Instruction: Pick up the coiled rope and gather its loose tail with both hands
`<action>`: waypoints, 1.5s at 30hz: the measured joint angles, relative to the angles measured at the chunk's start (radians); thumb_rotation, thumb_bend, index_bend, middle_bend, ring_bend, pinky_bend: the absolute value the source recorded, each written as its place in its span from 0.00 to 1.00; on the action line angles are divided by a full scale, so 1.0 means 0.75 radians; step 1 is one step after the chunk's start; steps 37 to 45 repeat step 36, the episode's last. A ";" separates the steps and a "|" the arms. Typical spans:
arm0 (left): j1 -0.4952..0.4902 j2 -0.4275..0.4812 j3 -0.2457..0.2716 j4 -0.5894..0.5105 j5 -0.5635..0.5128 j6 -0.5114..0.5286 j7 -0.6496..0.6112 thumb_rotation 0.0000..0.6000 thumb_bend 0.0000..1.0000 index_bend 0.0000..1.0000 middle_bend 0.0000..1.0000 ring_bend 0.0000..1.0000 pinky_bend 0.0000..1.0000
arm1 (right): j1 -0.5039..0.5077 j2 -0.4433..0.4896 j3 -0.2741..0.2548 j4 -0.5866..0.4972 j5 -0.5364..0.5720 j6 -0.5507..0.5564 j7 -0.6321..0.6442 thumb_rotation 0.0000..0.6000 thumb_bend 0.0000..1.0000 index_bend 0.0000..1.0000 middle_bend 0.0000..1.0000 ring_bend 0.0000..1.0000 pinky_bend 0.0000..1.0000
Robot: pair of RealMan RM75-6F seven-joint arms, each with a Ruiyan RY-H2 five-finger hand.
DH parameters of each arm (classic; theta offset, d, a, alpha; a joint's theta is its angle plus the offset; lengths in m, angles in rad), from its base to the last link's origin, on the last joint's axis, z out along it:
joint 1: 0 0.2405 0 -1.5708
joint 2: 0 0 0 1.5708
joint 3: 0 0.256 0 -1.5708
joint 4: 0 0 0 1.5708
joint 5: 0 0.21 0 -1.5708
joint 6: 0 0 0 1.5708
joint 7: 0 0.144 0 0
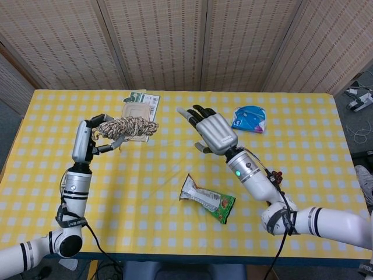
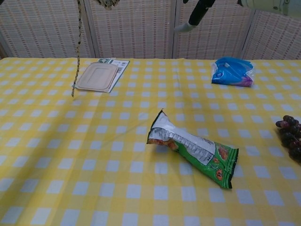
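Note:
My left hand (image 1: 86, 140) holds the coiled rope (image 1: 125, 125), a beige and brown bundle, up above the table's left side. In the chest view only the coil's underside (image 2: 106, 4) shows at the top edge. The loose tail (image 2: 76, 52) hangs straight down from it, and its end dangles just over the cloth beside the beige lid. My right hand (image 1: 213, 131) is raised over the table's middle, fingers spread, holding nothing and well apart from the rope. Its fingertips (image 2: 197, 12) show at the top of the chest view.
A green and silver snack bag (image 2: 193, 148) lies in the middle of the yellow checked table (image 2: 94, 179). A beige lid (image 2: 96, 76) on a card sits at the back left. A blue packet (image 2: 230, 71) is at the back right and dark grapes (image 2: 289, 136) at the right edge.

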 measured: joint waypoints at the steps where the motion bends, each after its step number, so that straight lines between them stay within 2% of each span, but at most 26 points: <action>1: 0.002 0.000 -0.003 -0.001 -0.002 0.001 -0.005 0.94 0.26 0.74 0.72 0.51 0.31 | -0.014 0.024 -0.005 -0.016 -0.002 0.010 -0.006 1.00 0.22 0.06 0.16 0.10 0.23; 9: 0.024 0.002 -0.027 0.000 -0.027 0.003 -0.053 0.95 0.26 0.74 0.72 0.51 0.31 | -0.203 0.235 -0.094 -0.167 -0.066 0.151 -0.034 1.00 0.24 0.06 0.16 0.10 0.23; 17: 0.046 0.006 -0.036 0.006 -0.024 0.014 -0.083 0.96 0.26 0.74 0.72 0.51 0.31 | -0.455 0.332 -0.209 -0.234 -0.221 0.386 0.016 1.00 0.30 0.06 0.18 0.10 0.23; 28: 0.074 0.012 -0.045 0.003 -0.005 0.029 -0.132 0.96 0.26 0.74 0.72 0.51 0.31 | -0.828 0.358 -0.365 -0.154 -0.452 0.731 0.176 1.00 0.32 0.06 0.19 0.10 0.23; 35: 0.088 0.016 -0.037 -0.001 0.011 0.035 -0.137 0.96 0.26 0.74 0.72 0.51 0.31 | -0.998 0.317 -0.425 -0.057 -0.533 0.837 0.262 1.00 0.32 0.06 0.20 0.10 0.23; 45: 0.090 0.017 -0.036 -0.003 0.013 0.035 -0.136 0.96 0.26 0.74 0.72 0.51 0.31 | -1.014 0.311 -0.429 -0.046 -0.538 0.843 0.271 1.00 0.32 0.06 0.20 0.10 0.23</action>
